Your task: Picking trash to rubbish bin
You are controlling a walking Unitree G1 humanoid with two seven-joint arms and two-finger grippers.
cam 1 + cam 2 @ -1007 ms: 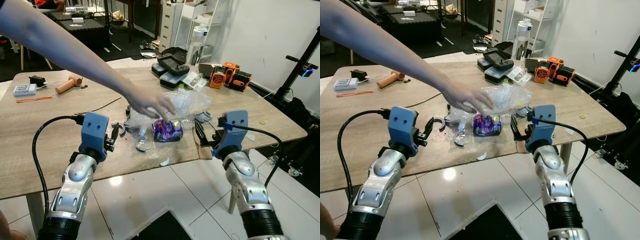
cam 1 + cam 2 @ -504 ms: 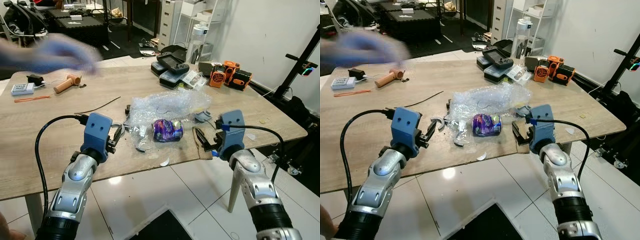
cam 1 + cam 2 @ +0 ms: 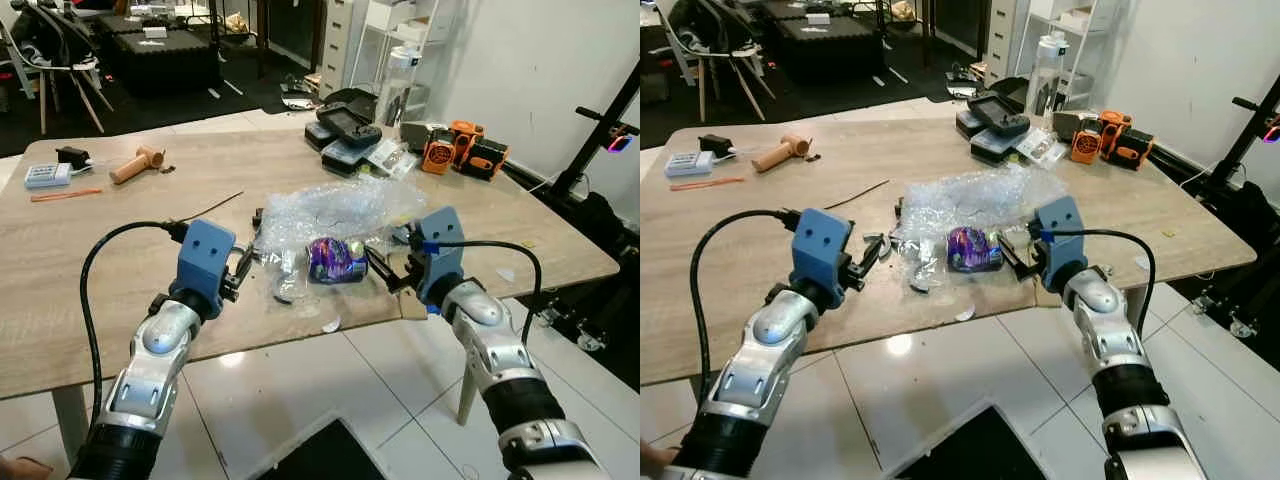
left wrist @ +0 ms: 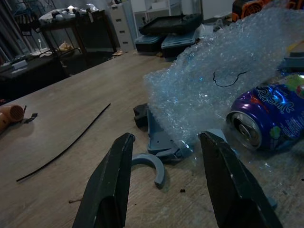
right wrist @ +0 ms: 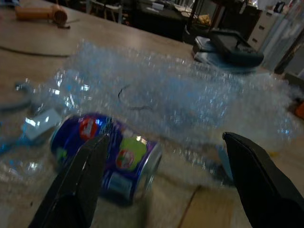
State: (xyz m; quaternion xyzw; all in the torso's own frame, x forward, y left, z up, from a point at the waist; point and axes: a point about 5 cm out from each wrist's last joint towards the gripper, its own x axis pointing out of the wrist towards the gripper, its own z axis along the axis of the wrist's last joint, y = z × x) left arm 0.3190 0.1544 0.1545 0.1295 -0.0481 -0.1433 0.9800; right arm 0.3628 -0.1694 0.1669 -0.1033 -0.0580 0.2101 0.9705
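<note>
A purple drink can (image 3: 335,259) lies on its side near the front edge of the wooden counter (image 3: 90,240), against a crumpled sheet of clear bubble wrap (image 3: 330,212). The right claw (image 3: 384,272) gapes open just beside the can; the left claw (image 3: 240,271), also open, hovers further off.

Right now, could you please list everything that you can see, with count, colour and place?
table: one, light wood, in front
can: one, purple, lying near the front edge
bubble wrap: one sheet, clear, behind the can
grey parts: several, by the wrap
black wire: one, mid table
cases: a few, dark, far side
orange tools: two, far right corner
left pincer: black, open, left of the can
right pincer: black, open, right of the can
</note>
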